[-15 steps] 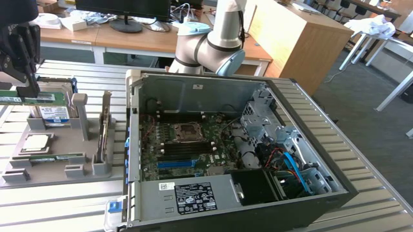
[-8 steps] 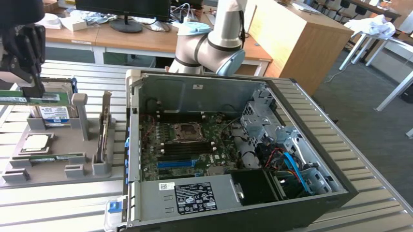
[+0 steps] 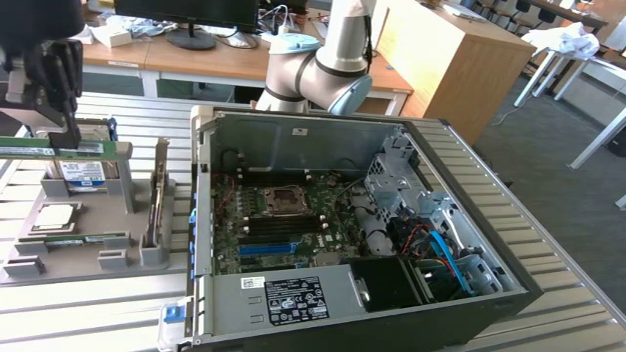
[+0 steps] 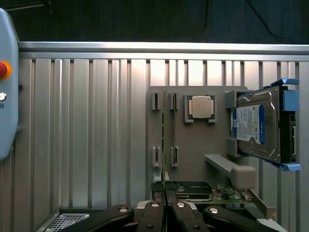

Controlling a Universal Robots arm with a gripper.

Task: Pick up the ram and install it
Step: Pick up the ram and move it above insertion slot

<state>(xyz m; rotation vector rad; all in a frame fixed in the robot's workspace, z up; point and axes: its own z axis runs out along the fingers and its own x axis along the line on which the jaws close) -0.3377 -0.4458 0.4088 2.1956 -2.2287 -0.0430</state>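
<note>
The open computer case (image 3: 293, 143) sits mid-scene on the slatted metal table (image 3: 108, 110), its motherboard (image 3: 284, 220) exposed, and a grey parts tray (image 3: 98, 209) lies just beside it on the exterior view's left. The tray's far end carries a hard drive (image 3: 80, 172), with a square silver processor (image 3: 54, 215) nearer. Above that far end, the gripper (image 3: 67, 139) has its fingers pinched almost together on the ram (image 3: 98, 149), a thin green stick held level and lifted clear of the tray, well apart from the case.

The ram (image 3: 25, 150) is green, the end effector (image 3: 67, 141) black, the tray (image 3: 98, 218) grey.
</note>
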